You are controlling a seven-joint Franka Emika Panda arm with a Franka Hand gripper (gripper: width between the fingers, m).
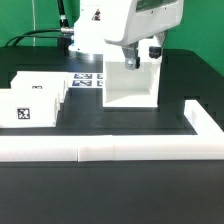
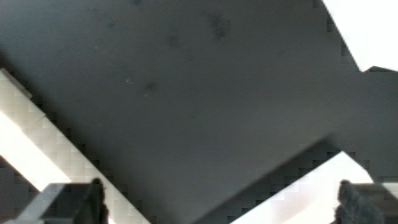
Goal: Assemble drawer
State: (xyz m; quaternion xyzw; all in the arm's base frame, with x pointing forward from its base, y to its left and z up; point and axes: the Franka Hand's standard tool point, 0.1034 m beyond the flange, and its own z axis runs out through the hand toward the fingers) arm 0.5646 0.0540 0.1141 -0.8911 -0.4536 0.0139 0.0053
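Qty: casing [image 1: 138,90] x1, trays [image 1: 27,110] x2, border rail [image 1: 120,149] x1, marker board [image 1: 88,80] x1, gripper [image 2: 217,205] x1.

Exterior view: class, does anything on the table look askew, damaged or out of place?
Nothing stands out. The casing stands level inside the border rail. The two trays sit side by side at the exterior view's left, not yet inserted. The end effector hangs open by the casing's top. No damage shows.

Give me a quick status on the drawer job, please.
Gripper open, empty, by casing top. Trays unfitted, exterior view's left. No obstruction seen.
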